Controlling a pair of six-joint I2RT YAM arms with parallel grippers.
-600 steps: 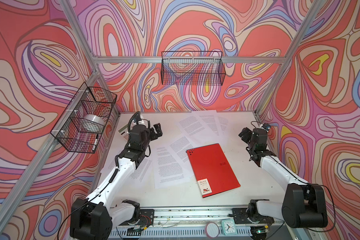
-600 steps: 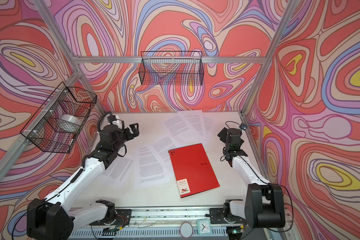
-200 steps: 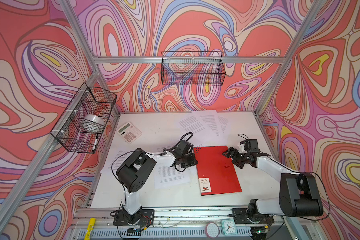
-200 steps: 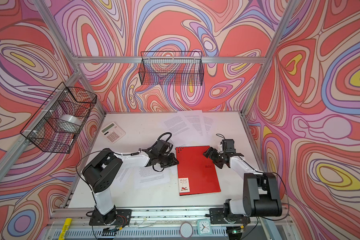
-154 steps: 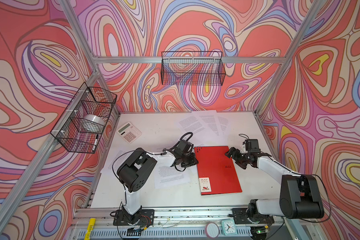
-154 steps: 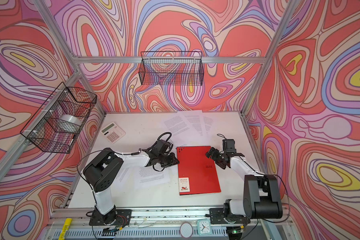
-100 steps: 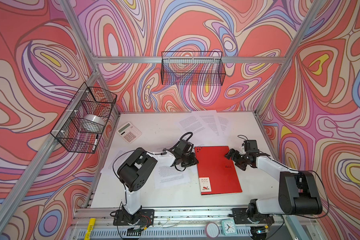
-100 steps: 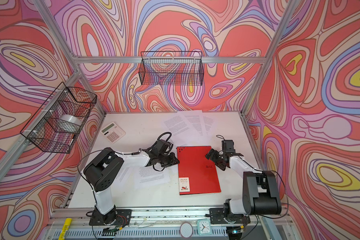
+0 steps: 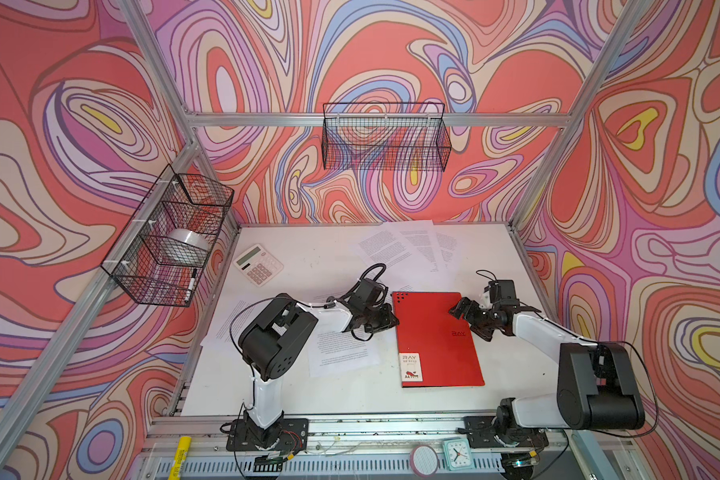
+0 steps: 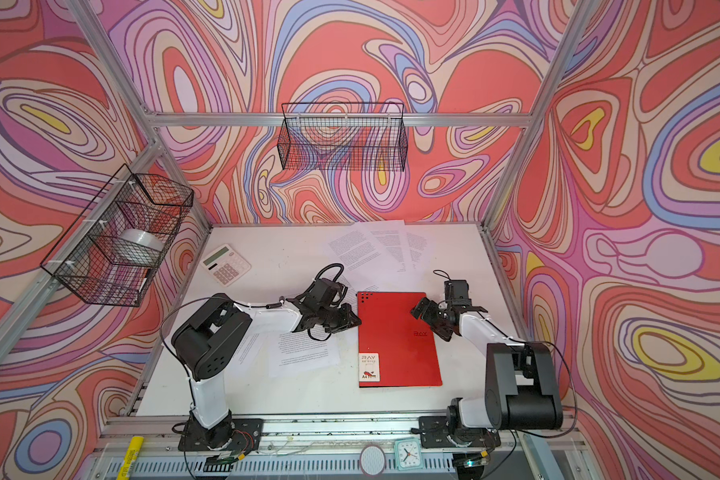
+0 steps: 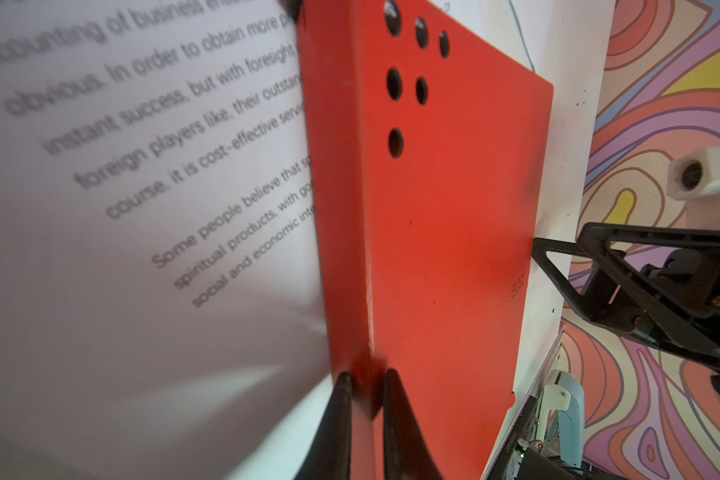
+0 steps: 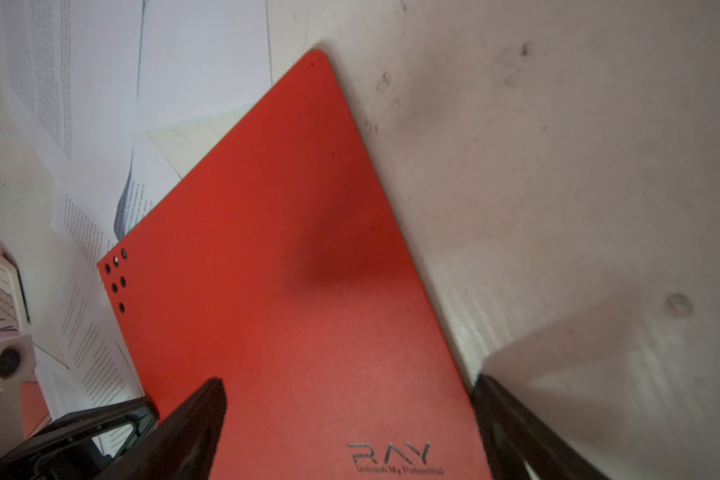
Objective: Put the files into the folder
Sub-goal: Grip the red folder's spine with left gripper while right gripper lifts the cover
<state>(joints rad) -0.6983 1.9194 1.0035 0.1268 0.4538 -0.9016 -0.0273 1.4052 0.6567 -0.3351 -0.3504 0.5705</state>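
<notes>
Hanging on the left wall, a wire basket (image 9: 154, 282) is seen in both top views, and a calculator (image 9: 258, 264) is laid on the white desk (image 9: 329, 395) just right of it. Printed files (image 9: 341, 353) are spread flat left of centre, partly covered by the left arm. More sheets (image 9: 408, 245) are fanned at the upper centre of the desk. The left tool (image 9: 385, 322) is drawn narrow, with its tips set against the spine strip of the folder (image 9: 433, 345). Whether that strip is pinched cannot be told. The folder is laid closed at the centre of the desk, red cover up, its left edge overlapping a sheet. At the right, the right tool (image 9: 470, 322) is spread wide at the folder's right edge. In the right wrist view one finger is seen over the red cover and the other over bare desk.
</notes>
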